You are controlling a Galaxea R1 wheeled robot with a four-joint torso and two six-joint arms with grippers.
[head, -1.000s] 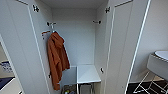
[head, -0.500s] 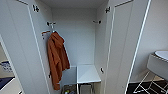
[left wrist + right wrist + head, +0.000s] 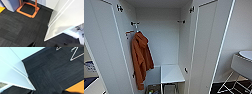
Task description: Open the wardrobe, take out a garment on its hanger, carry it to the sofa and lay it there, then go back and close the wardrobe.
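The wardrobe (image 3: 159, 42) stands right in front of me in the head view, white, with its left door (image 3: 104, 50) and right door (image 3: 206, 50) both swung wide open. Inside, on the left, an orange-rust hooded coat (image 3: 141, 60) hangs from a fitting near the top. The lower edge of one open door (image 3: 65, 21) shows above dark carpet in the left wrist view. In the right wrist view, another door's lower edge (image 3: 11, 72) shows the same way. Dark parts of the left gripper (image 3: 33, 44) and right gripper (image 3: 32, 91) sit at the edge of their wrist views.
A white shelf (image 3: 171, 73) sits low inside the wardrobe, with dark bins (image 3: 161, 88) under it. A white seat on wire legs (image 3: 241, 62) stands to the right. An orange floor stand (image 3: 28, 10) and a pale blue-grey bin (image 3: 11, 5) are on the left. The floor is dark carpet (image 3: 52, 72).
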